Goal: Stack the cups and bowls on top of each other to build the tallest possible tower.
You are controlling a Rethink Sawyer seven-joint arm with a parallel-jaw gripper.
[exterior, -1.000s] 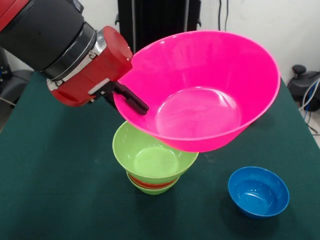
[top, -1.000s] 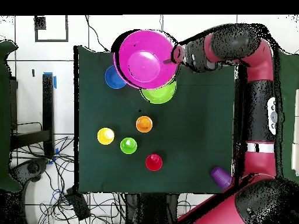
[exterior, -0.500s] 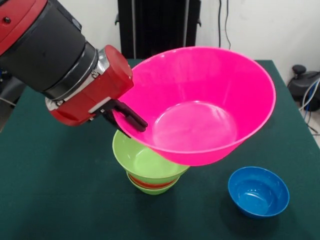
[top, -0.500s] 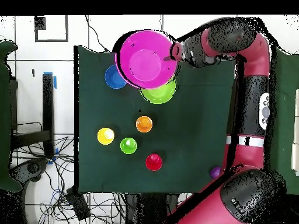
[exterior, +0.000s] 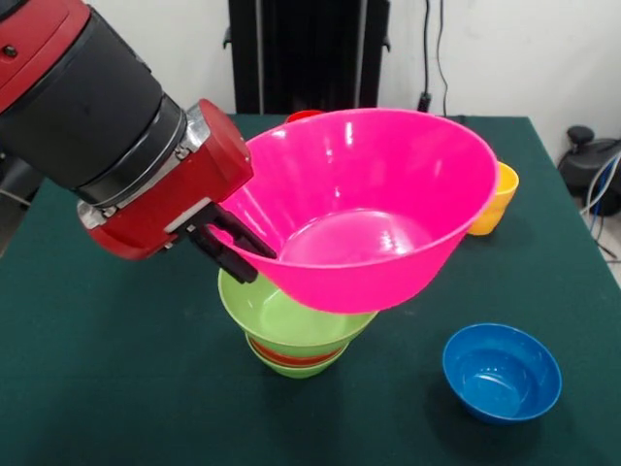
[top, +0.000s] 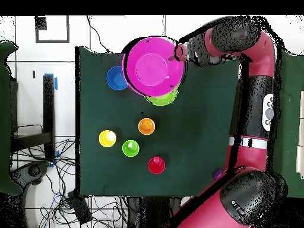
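Pink bowl (exterior: pixel 369 209) is held by its rim in the pincer (exterior: pixel 233 254), tilted, just above the green bowl (exterior: pixel 291 325) topping the tower (blue bowl (exterior: pixel 502 373) apart on table (exterior: pixel 97 388)).

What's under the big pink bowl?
Below the pink bowl, which the gripper holds by its rim, sits a stack: a large green bowl over a red-orange bowl and a smaller green one. The pink bowl covers part of the stack.
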